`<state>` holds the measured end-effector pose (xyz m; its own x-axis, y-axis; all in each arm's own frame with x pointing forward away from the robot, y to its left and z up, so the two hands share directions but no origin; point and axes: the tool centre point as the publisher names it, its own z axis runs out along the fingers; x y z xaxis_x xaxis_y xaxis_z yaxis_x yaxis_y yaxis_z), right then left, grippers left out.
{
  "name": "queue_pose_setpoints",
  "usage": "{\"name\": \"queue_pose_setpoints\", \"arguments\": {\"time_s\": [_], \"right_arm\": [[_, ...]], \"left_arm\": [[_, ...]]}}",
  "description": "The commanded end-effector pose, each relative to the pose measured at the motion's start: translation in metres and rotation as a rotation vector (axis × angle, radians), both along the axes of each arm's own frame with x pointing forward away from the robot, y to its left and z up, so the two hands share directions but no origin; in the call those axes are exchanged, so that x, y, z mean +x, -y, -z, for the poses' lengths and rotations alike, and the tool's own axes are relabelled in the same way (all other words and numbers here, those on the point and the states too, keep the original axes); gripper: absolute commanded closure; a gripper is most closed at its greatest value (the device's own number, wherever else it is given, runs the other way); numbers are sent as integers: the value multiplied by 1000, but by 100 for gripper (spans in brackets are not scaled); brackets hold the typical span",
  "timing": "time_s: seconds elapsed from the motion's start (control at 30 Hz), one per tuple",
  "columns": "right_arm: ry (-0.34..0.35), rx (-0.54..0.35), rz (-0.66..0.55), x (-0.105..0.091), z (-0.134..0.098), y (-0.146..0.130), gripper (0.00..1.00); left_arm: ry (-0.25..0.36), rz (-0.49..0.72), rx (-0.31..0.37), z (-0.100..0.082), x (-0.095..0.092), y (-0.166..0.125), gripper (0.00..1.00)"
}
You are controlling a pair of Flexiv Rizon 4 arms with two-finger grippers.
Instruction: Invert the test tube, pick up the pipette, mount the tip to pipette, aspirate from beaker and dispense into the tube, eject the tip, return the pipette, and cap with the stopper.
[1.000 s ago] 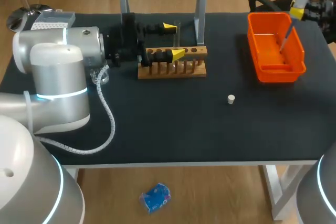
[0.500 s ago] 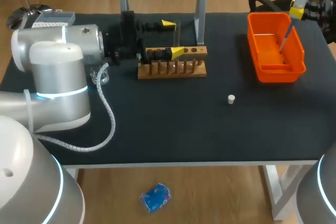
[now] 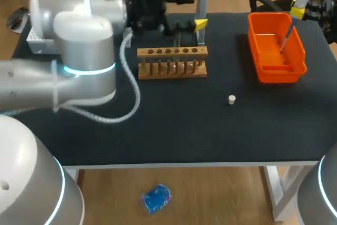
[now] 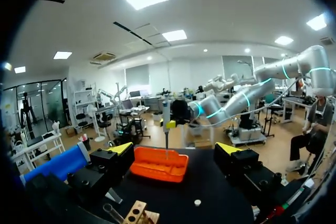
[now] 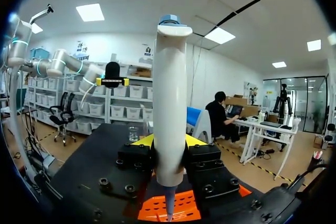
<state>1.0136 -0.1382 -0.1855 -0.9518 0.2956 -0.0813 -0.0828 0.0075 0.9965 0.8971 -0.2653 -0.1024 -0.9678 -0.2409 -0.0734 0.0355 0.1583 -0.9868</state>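
The left arm (image 3: 84, 30) stretches out level, its left gripper (image 4: 174, 149) spread wide and empty, with the test tube (image 4: 111, 213) and wooden rack (image 4: 137, 213) below it. The right gripper (image 5: 169, 141) clenches the upright pipette (image 5: 169, 103), the orange bin (image 5: 184, 205) beneath.

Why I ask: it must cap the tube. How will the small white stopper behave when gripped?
The stopper looks small and squat, so probably light and easily nudged. It seems round, so it may roll on the black table if knocked over.

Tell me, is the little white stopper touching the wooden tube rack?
Apart. The head view shows the little white stopper lying alone on the black table, with bare tabletop between it and the wooden tube rack.
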Motion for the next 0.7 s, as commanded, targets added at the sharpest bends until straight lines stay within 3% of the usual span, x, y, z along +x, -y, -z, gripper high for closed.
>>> {"name": "queue_pose_setpoints", "arguments": {"time_s": [0.03,0.13,0.3,0.7], "right_arm": [[1,0,-4,1,0,1,100],[1,0,-4,1,0,1,100],[1,0,-4,1,0,1,100],[1,0,-4,1,0,1,100]], "left_arm": [[-62,50,183,-2,42,59,0],[-87,68,237,-3,56,78,0],[-97,71,253,-11,70,116,0],[-97,71,253,-11,70,116,0]]}}
